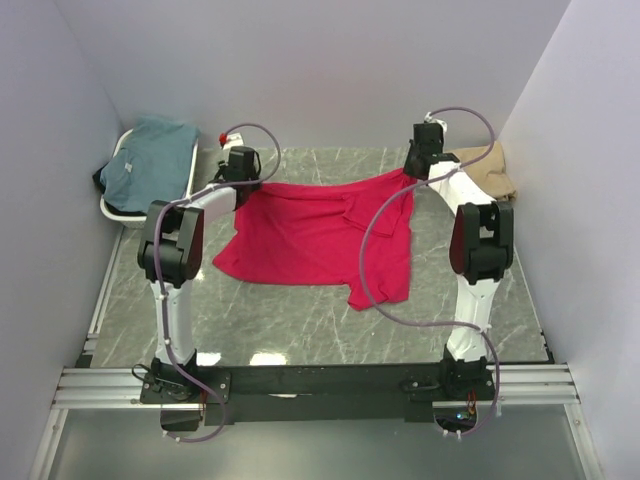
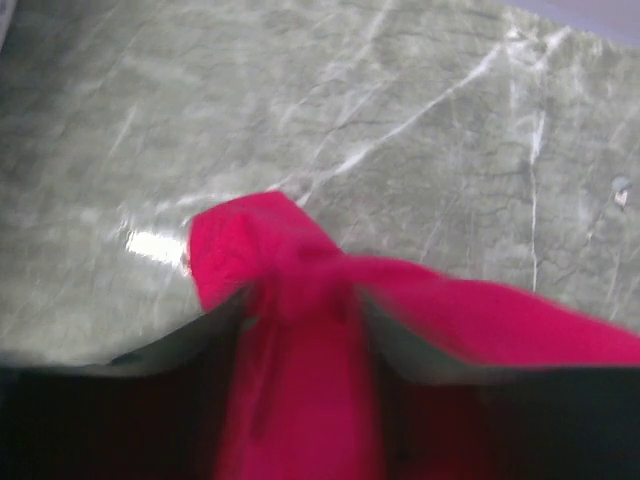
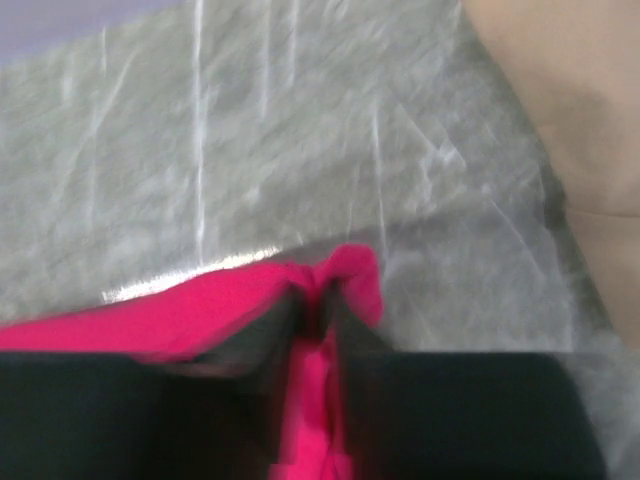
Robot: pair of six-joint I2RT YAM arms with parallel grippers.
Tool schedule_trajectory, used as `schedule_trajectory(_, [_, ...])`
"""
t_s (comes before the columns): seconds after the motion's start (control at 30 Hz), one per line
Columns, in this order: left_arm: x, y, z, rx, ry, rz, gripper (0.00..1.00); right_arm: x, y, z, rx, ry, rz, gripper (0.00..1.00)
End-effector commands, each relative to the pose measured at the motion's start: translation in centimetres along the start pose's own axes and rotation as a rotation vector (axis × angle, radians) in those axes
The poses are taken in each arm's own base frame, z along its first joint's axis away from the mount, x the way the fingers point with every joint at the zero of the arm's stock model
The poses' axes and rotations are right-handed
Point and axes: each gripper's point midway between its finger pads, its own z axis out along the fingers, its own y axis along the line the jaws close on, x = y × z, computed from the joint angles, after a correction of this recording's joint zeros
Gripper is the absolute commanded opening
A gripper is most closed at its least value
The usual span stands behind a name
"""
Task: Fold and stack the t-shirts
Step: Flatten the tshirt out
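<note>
**A:** First entry?

**B:** Red t-shirt [image 1: 320, 235], one. It lies at the centre of the overhead frame, spread on the table [image 1: 300, 325] and mostly flat with some wrinkles. One sleeve hangs toward the lower right. The shirt's upper edge is lifted off the table and strung between the two pincers.

**A:** Left pincer?

**B:** Left pincer [image 1: 243, 183], upper left of centre, at the shirt's upper-left corner. In its wrist view the jaws stand partway apart. A thick bunch of red cloth fills the gap but the jaws are opening, letting the shirt go. The picture is blurred.

**A:** Right pincer?

**B:** Right pincer [image 1: 418, 172], upper right of centre, at the shirt's upper-right corner. In its wrist view the jaws are nearly closed, with only a narrow slot between them. A fold of red cloth is pinched in the slot and a tuft pokes out above the tips.

**A:** Other shirts?

**B:** Teal t-shirt [image 1: 150, 160], one. It is heaped in the white basket [image 1: 110, 208] at the upper left of the frame, well apart from the red one.
Tan t-shirt [image 1: 492, 172], one. It lies on the table at the upper right, just beyond the right pincer. Whether it is folded, I cannot tell.
</note>
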Motion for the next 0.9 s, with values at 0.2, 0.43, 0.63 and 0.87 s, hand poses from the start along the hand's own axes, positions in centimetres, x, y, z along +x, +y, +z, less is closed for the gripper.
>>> schedule_trajectory(0.2, [-2.4,-0.6,-1.9,0.058,0.016,-0.028,1.0,-4.5,-1.4,-3.3,-0.019,-0.156,0.078,0.81])
schedule_trajectory(0.43, [1.9,2.1,-9.7,0.052,0.112,-0.106,0.99,-0.3,-1.3,-10.5,-0.125,-0.037,0.114,0.84])
schedule_trajectory(0.63, [8.0,4.9,-15.3,0.026,0.251,-0.175,0.99,8.3,-1.9,-15.2,-0.227,0.124,0.125,0.83])
schedule_trajectory(0.87, [11.2,8.6,-19.1,-0.017,0.252,-0.225,0.99,17.0,-2.4,-18.5,-0.314,0.241,0.217,0.8])
